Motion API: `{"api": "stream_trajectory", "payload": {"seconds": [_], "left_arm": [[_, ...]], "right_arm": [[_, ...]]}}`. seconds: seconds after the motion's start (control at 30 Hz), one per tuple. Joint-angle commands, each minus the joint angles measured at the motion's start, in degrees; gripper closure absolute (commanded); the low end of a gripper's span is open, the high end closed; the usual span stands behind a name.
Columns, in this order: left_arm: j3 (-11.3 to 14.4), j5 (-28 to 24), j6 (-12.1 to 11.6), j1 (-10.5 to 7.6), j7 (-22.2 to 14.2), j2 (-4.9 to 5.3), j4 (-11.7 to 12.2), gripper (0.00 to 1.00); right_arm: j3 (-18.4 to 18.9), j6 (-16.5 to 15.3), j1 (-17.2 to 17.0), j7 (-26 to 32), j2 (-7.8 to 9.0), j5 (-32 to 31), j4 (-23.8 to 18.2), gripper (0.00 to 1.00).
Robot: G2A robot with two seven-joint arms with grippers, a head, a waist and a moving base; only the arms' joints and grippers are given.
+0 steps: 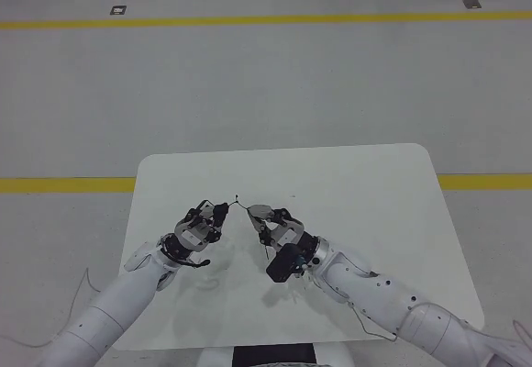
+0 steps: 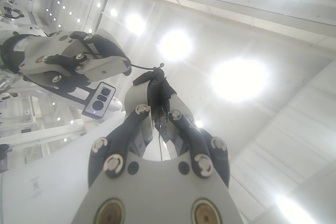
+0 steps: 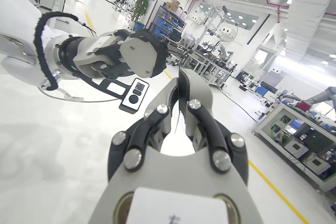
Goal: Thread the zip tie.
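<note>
Black nylon, thin and springy: that is the zip tie [image 2: 143,67], and you have it pinched at both ends. Closest in, your right gripper [image 3: 179,80] is clamped on the strap, which runs edge-on between its pads with a short length trailing back toward the wrist. Just beyond its tips the strap bows across a small gap to your left gripper [image 2: 155,82]. That one is likewise clenched on the tie, with what looks like the head end poking out just past its tips. Both grippers hang above the white table [image 1: 376,183], tips nearly meeting.

Judge the tie as almost weightless: stiff along its length, quick to bend and twist, and smooth enough to slide in the pads. Take hold close to the free tip so it doesn't whip. Grip the head by its flat sides, leaving the slot open. Whether the tip has entered the slot is too small to tell.
</note>
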Motion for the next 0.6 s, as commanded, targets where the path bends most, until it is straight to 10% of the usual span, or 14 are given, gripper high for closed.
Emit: {"api": "stream_trajectory", "payload": {"seconds": [0.0,0.57], "left_arm": [[0.0,0.0,0.0,0.0,0.0,0.0,0.0,1.0],[-1.5,0.12,0.61,1.02,1.76,-0.25,-1.79,1.0]], "right_arm": [[-0.06,0.07,0.06,0.12,0.01,0.0,0.1,1.0],[0.13,4.35,0.54,2.11,1.6,0.0,0.42,1.0]]}}
